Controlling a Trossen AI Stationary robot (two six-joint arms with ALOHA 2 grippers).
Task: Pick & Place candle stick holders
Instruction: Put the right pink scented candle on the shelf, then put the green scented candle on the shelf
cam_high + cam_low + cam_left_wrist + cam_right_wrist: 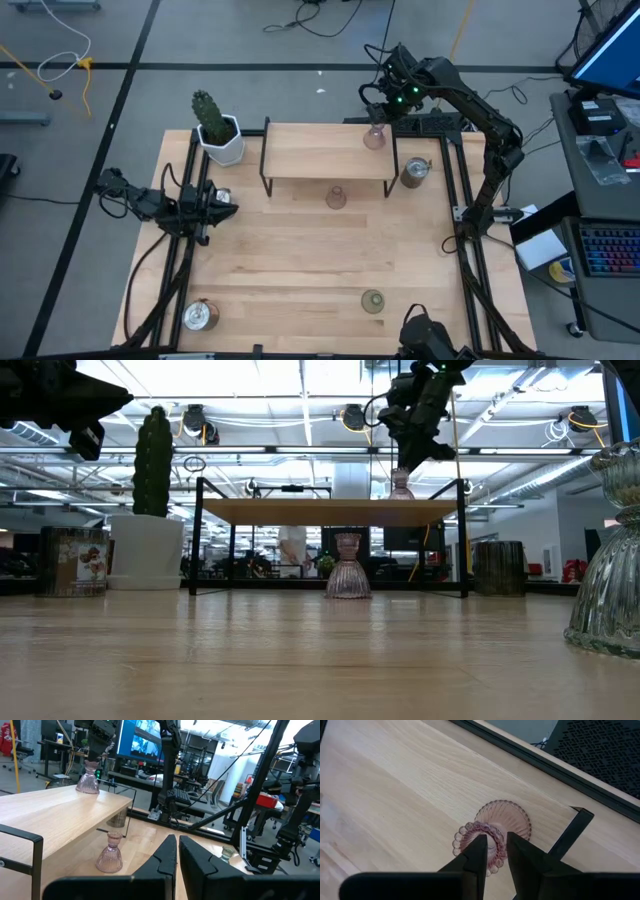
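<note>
From above, my right arm reaches over the wooden shelf (325,150), its gripper (378,118) above a pink candle holder (374,138) standing at the shelf's right end. My left gripper (222,207) waits clenched at the table's left edge. Right wrist: my fingers (476,854) pinch the holder's beaded rim.

No legible text, label or number anywhere — monitor screens and tin prints unreadable.
</note>
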